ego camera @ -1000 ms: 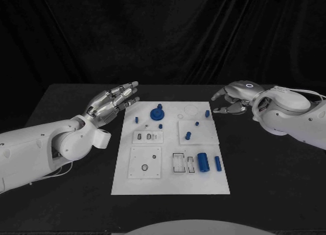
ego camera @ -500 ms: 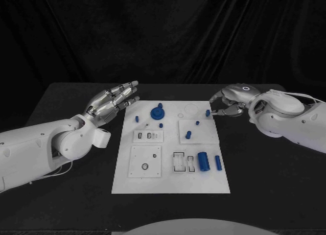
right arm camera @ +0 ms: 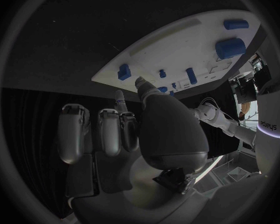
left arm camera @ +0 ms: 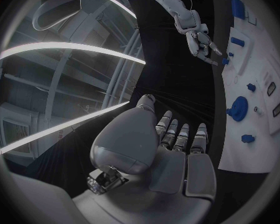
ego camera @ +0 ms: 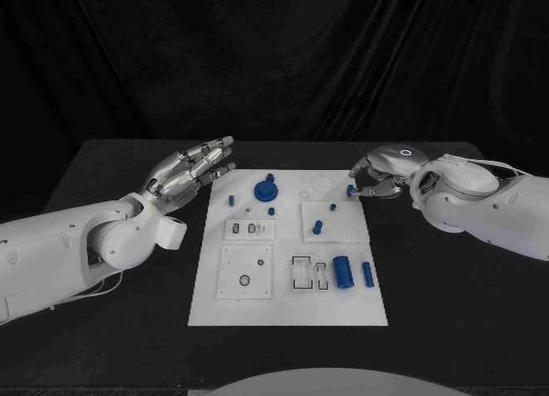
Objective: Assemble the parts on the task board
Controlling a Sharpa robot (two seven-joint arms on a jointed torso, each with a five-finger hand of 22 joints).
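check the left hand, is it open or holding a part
Open. The left hand hovers beside the task board with fingers stretched out and apart, nothing in them.

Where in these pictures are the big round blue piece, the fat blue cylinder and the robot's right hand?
Round blue piece (ego camera: 265, 193), head view, its disc.
Fat blue cylinder (ego camera: 342, 271), head view, mid-body.
Right hand (ego camera: 381, 175), head view, middle of the hand.

The task board (ego camera: 287, 305) looks like smooth matt white plastic on a matt black desk (ego camera: 452, 322). Black cloth backdrop (ego camera: 274, 66) hangs in folds. Both arms (ego camera: 61, 247) are glossy white plastic.
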